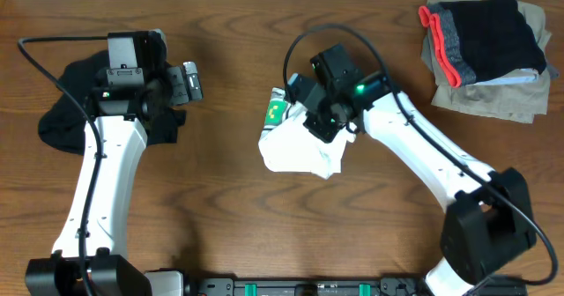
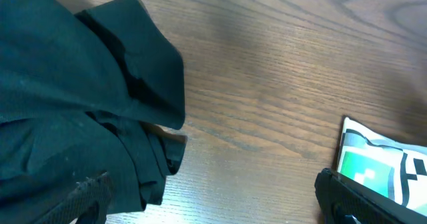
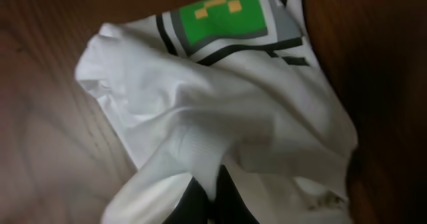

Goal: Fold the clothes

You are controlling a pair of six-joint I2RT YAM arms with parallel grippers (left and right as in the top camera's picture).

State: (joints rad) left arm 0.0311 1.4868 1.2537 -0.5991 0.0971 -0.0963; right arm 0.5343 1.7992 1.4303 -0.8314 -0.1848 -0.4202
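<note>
overhead view: the white t-shirt (image 1: 300, 151) lies crumpled near the middle of the table (image 1: 229, 208), with its green print on its left edge. the right gripper (image 1: 324, 127) sits on the shirt's upper part, jaws clenched on a pinch of white cloth. this is probably to lift an edge and spread the heap flat before any fold. well to the left of the shirt, the black garment (image 1: 62, 124) lies bunched under the left arm. the left gripper (image 1: 189, 83) hangs between that garment and the shirt, jaws released wide and holding nothing, seemingly parked clear of the work. far to the right of the shirt, a pile of other garments (image 1: 485, 54) sits apart.

left wrist view: the black garment fills the side away from the shirt, with bare wood between the two. the shirt's printed corner shows just beside one dark finger (image 2: 343, 197). nothing lies between the fingers.

right wrist view: the shirt fills the frame, print at the far end. its folds draw in toward the dark fingers (image 3: 227, 201) at the bottom edge, which are pressed together with cloth gathered at them. the grip looks like a thin pinch, so the shirt has not yet been spread flat.
</note>
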